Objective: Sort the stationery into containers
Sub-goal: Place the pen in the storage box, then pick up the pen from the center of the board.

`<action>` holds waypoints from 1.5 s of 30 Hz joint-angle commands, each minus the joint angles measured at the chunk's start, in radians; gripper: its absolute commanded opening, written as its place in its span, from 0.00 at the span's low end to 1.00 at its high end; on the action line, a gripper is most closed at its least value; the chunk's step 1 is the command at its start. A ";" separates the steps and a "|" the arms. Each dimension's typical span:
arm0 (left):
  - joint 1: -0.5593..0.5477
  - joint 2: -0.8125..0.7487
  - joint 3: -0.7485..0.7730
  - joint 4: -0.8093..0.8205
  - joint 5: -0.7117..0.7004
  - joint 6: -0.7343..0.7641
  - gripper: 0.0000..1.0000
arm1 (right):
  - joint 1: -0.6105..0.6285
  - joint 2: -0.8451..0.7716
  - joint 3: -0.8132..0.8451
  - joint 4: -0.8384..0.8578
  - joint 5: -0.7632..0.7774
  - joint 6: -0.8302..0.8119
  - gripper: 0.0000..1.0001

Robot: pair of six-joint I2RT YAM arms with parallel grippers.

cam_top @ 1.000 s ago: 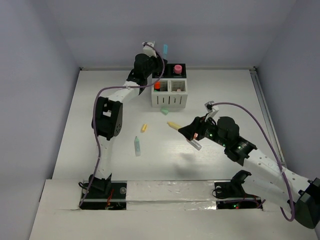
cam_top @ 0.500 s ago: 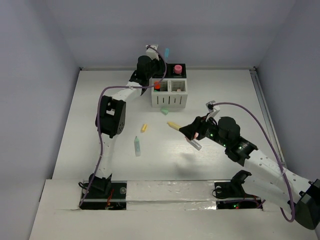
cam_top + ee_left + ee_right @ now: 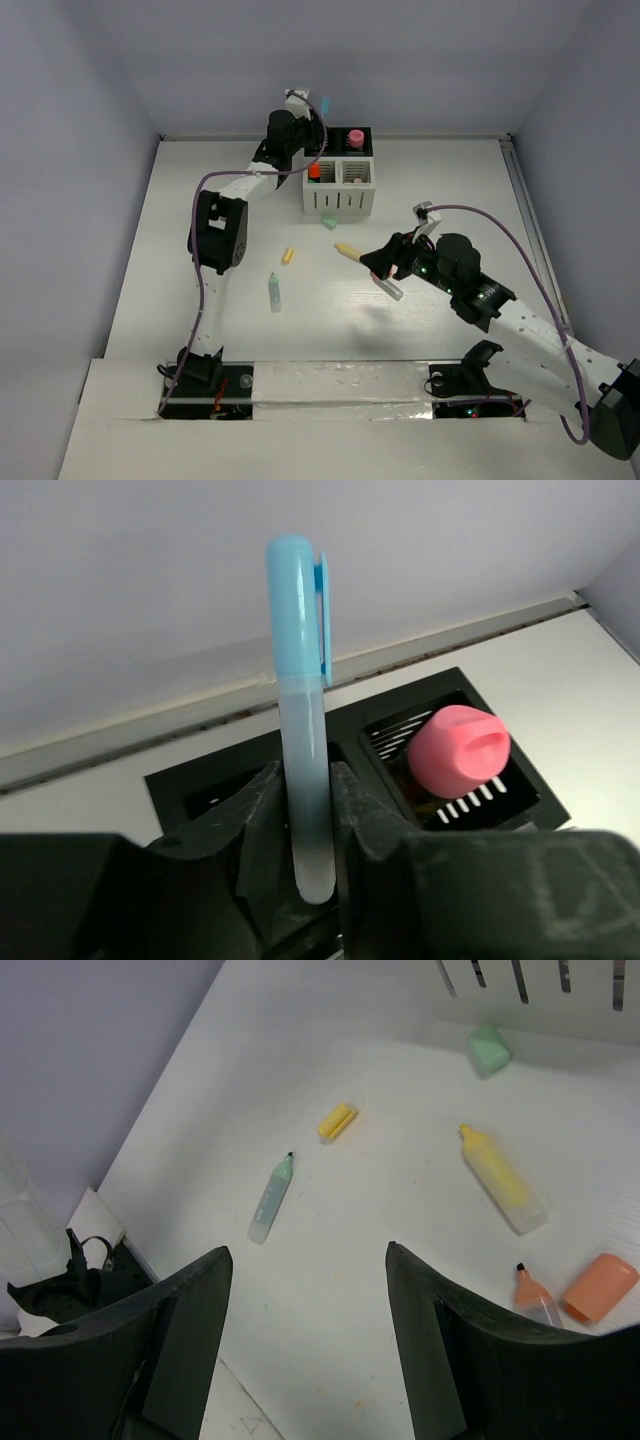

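My left gripper (image 3: 303, 790) is shut on a blue highlighter (image 3: 300, 710), held upright with its cap on top. It hangs over the back left black compartment (image 3: 200, 770) of the organizer (image 3: 340, 200). A pink highlighter (image 3: 458, 748) stands in the neighbouring black compartment. My right gripper (image 3: 308, 1250) is open and holds nothing, above the table. Near it lie a yellow highlighter (image 3: 502, 1180), an uncapped orange highlighter (image 3: 535, 1298) and its orange cap (image 3: 600, 1286). A green highlighter (image 3: 271, 1198) and a yellow cap (image 3: 337, 1120) lie further left.
A green cap (image 3: 489, 1048) lies against the organizer's white slatted front (image 3: 540, 990). An orange-red item (image 3: 314, 172) stands in the left white compartment. Grey walls close the table at the back and sides.
The left gripper has wavered a little over the back of the organizer with the blue highlighter, drifting right and then back left. The right arm has barely moved.
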 commanded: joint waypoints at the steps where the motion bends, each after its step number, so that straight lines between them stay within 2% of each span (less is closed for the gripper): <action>1: 0.006 -0.034 0.000 0.032 -0.007 0.029 0.22 | -0.005 -0.004 0.023 0.025 0.014 -0.012 0.68; 8: 0.015 -0.028 -0.002 0.034 -0.007 0.029 0.36 | -0.005 -0.013 0.018 0.022 0.017 -0.007 0.68; 18: 0.015 -0.069 -0.023 0.034 -0.007 0.031 0.39 | -0.005 -0.013 0.018 0.022 0.017 -0.004 0.68; 20: 0.015 -0.117 -0.043 0.046 0.002 0.023 0.39 | -0.005 -0.008 0.023 0.019 0.017 -0.007 0.68; 25: 0.015 -0.290 -0.069 0.045 0.002 0.005 0.46 | -0.005 0.016 0.049 -0.005 0.020 -0.016 0.66; 31: 0.015 -0.547 -0.152 0.017 -0.006 -0.084 0.61 | -0.014 0.084 0.107 -0.099 0.042 -0.050 0.55; 34: 0.015 -0.716 -0.328 0.087 -0.012 -0.216 0.71 | -0.014 0.130 0.139 -0.145 0.053 -0.072 0.52; 36: 0.015 -0.854 -0.597 0.171 -0.001 -0.321 0.78 | -0.025 0.171 0.164 -0.176 0.060 -0.090 0.52; 37: 0.005 -0.855 -0.599 0.172 -0.004 -0.349 0.80 | -0.025 0.186 0.171 -0.188 0.062 -0.090 0.52; 38: 0.004 -0.934 -0.720 0.202 -0.010 -0.369 0.83 | -0.025 0.202 0.181 -0.199 0.063 -0.102 0.52; 39: -0.015 -0.969 -0.773 0.209 -0.015 -0.385 0.86 | -0.034 0.215 0.188 -0.217 0.065 -0.108 0.53; 41: -0.046 -1.061 -0.901 0.175 -0.036 -0.402 0.89 | -0.034 0.257 0.213 -0.237 0.060 -0.127 0.55; 45: -0.101 -1.187 -1.058 0.075 -0.064 -0.406 0.94 | -0.043 0.317 0.253 -0.297 0.060 -0.162 0.59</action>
